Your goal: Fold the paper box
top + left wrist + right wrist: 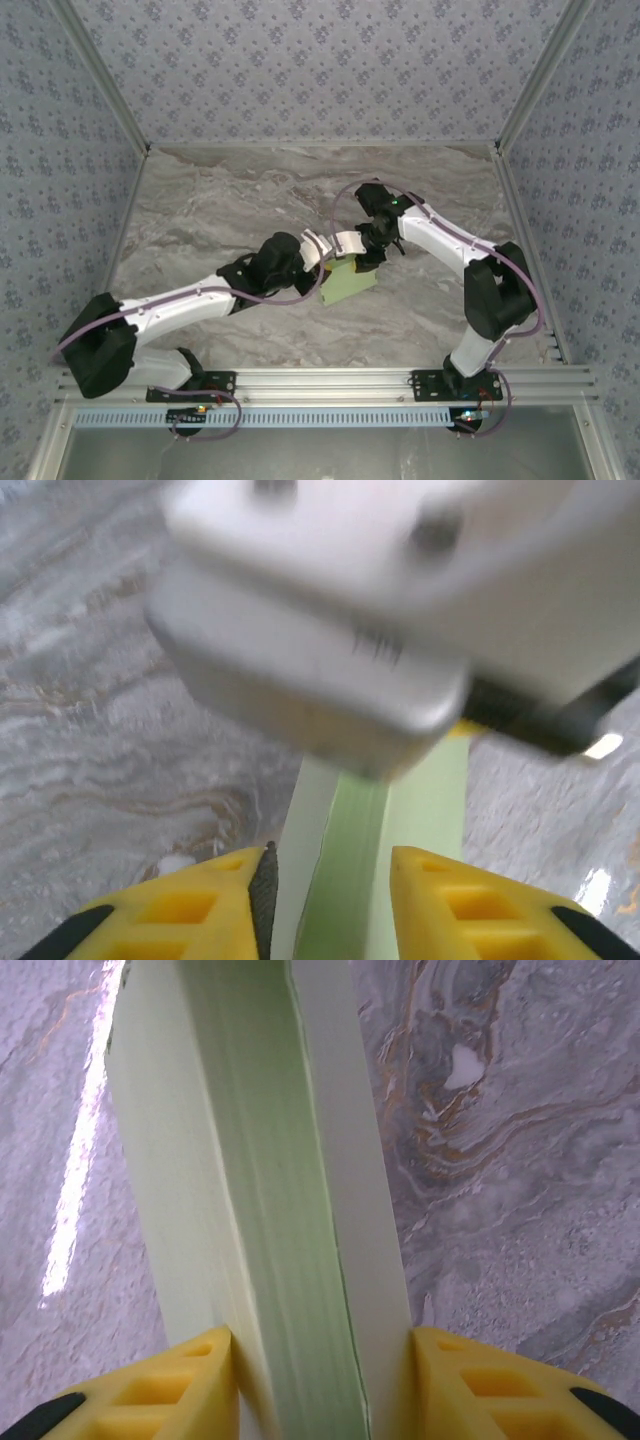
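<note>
Pale-green card paper box, creased, pinched in right claw, left claw astride, grip unclear

A: We see the paper box as thin matt card, smooth along its folds
B: And we take the table for a glossy marble-look surface, glare streaking it; the right pincer has matt yellow plastic fingers

The paper box is plain pale green, and the table is marbled in grey, white and brown veins. The left gripper and right gripper have yellow fingers with black edges, on white arms with black joints and lilac cables. The walls wear grey-blue wallpaper with small repeated floral motifs.
</note>
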